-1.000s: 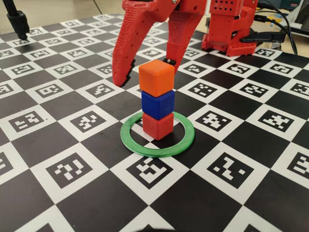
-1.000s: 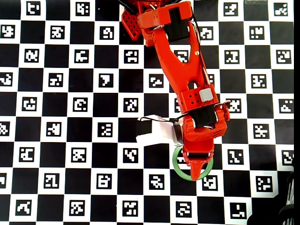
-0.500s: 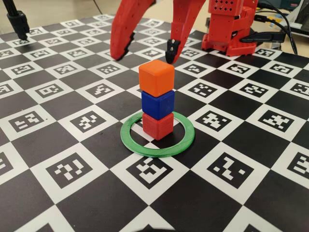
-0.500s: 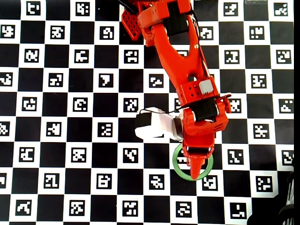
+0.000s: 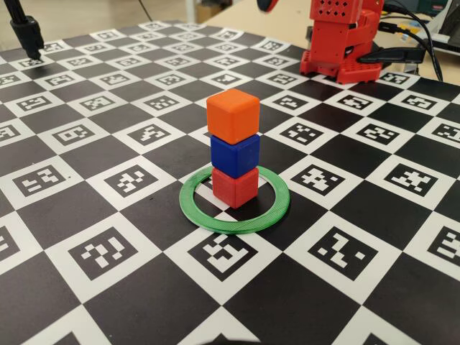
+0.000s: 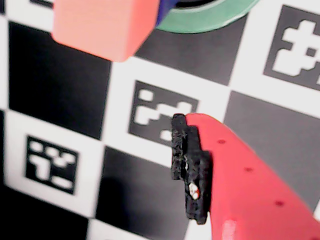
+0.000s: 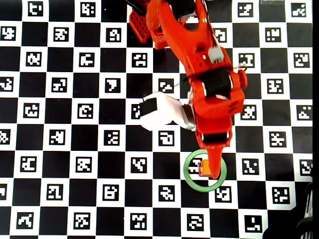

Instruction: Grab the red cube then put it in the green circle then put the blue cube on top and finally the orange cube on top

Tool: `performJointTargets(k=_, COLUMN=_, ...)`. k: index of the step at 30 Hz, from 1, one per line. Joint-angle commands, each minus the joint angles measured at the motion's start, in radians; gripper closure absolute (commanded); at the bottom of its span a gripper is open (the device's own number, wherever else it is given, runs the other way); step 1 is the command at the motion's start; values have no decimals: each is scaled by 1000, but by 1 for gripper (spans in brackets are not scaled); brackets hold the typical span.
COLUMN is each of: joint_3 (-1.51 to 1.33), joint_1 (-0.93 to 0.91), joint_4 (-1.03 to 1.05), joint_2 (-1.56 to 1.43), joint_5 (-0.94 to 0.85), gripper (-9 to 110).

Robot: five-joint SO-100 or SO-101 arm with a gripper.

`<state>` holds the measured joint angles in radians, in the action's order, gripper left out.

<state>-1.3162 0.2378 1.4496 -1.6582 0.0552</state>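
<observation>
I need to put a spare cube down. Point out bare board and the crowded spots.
Bare board lies in front of the green circle and out to its left in the fixed view. Crowded: the ring holding the red cube, blue cube, orange cube, and the robot base behind.

We find the fixed and overhead views evenly, brightly lit and sharp, with soft, short shadows. In the wrist view the orange cube (image 6: 102, 25) is blurred and washed pale; the finger (image 6: 190, 167) is nearer focus.
</observation>
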Motion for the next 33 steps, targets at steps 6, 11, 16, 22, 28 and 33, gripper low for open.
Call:
performJointTargets(k=6, joint_3=-244, joint_1=-83, joint_4=-67, joint_2=-463, joint_5=-245, gripper=69)
performJointTargets(k=11, joint_3=-459, joint_1=-140, joint_4=-118, joint_2=-670, joint_5=-434, gripper=83)
performJointTargets(k=16, joint_3=-715, joint_1=-161, joint_4=-153, joint_2=-884, joint_5=-666, gripper=103)
performJointTargets(k=22, joint_3=-982, joint_1=-176, joint_4=-221, joint_2=-1137, joint_5=-845, gripper=107)
performJointTargets(k=28, joint_3=-1249, joint_1=-212, joint_4=-270, joint_2=-1350, joint_5=-1022, gripper=107)
performJointTargets(k=33, joint_3=-1427, joint_1=-225, joint_4=-282, joint_2=-1482, joint_5=-1157, gripper=107)
